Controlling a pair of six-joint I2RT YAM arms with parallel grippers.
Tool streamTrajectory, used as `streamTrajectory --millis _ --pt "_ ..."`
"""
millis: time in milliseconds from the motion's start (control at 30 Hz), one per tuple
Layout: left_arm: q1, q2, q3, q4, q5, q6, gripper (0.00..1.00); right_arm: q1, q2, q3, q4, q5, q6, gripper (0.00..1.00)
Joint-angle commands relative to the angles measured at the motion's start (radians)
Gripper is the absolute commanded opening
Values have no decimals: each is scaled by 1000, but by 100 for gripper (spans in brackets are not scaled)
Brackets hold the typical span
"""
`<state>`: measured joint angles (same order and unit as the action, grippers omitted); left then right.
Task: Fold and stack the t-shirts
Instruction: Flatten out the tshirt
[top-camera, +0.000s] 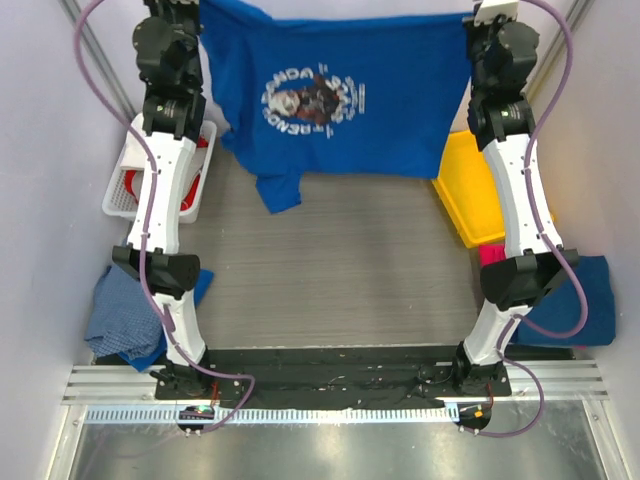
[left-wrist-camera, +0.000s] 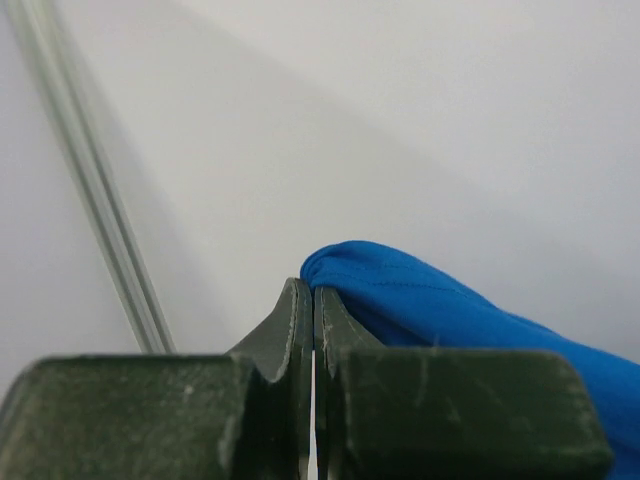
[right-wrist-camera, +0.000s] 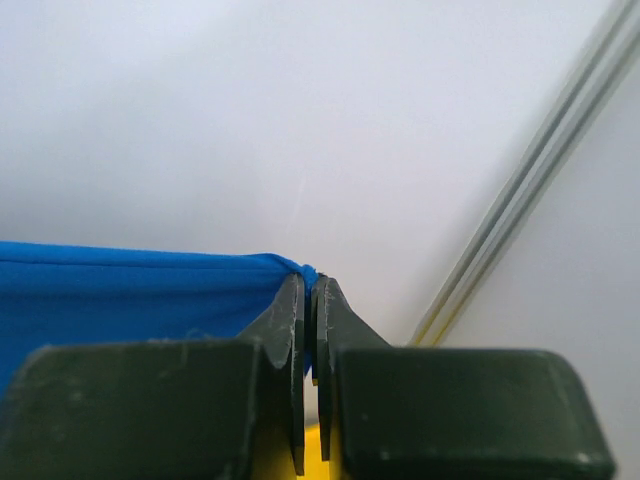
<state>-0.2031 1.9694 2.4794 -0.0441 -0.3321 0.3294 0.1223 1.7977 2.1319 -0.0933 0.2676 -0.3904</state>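
**A:** What fills most of the overhead view?

**B:** The grey ribbed desk (top-camera: 330, 270). Over its far end hangs the royal blue t-shirt (top-camera: 400, 110), spread wide.

**A:** Which way does its long axis run?

**B:** Left to right, from one arm to the other. The top edge is pulled taut between them, and the cloth falls from it toward the near side. The chest print (top-camera: 312, 98) faces the overhead camera and reads upside down there. One sleeve (top-camera: 277, 190) dangles at the lower left corner, so the sleeve end points down. I cannot tell whether the sleeve touches the desk.

**A:** What else is around?

**B:** A yellow bin (top-camera: 470, 190) sits at the right edge of the desk, partly under the shirt's right corner. A white basket (top-camera: 125, 185) stands at the left edge, behind the left arm. A patterned blue shirt (top-camera: 115, 320) lies crumpled at the near left. A second blue shirt (top-camera: 592, 295) lies at the near right, with a bit of magenta cloth (top-camera: 490, 254) showing just beside the right arm.

**A:** And the jaws?

**B:** Both pairs are clenched on the royal blue t-shirt. The left gripper (left-wrist-camera: 313, 300) pinches a rounded fold of the edge, with the cloth trailing off to the right of that view. The right gripper (right-wrist-camera: 308, 290) nips a corner, and the fabric stretches flat to the left.
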Motion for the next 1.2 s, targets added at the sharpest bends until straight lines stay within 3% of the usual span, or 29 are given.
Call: streamTrajectory --millis 0,33,167,267,467,600,700,933,1033,1133,1167 --pt "21 -87 48 323 -19 45 0 -6 -17 154 174 53 -59 1" --pt "22 -116 -39 389 -28 45 0 -7 -40 128 182 50 -54 1" --pt "22 -159 -82 358 -77 62 0 -7 -121 18 208 42 -41 1" --pt "24 -228 -204 378 -87 82 0 -6 -174 -64 187 47 -24 1" --pt "24 -400 -529 351 -85 79 0 -7 -308 -311 129 42 -8 1" --pt "21 -527 -840 300 -48 89 0 -6 -395 -539 72 15 22 1" --pt "22 -589 -963 265 -10 106 0 -6 -432 -630 58 7 28 1" --pt "24 -569 -1007 279 1 135 0 -4 -402 -665 89 22 2 1" --pt "28 -473 -930 311 -19 132 0 -4 -323 -612 138 25 -14 1" --pt "51 -301 -745 348 -68 113 0 -7 -224 -491 187 53 -30 1" --pt "65 -258 -615 348 -74 94 0 -9 -151 -448 201 58 -28 1"
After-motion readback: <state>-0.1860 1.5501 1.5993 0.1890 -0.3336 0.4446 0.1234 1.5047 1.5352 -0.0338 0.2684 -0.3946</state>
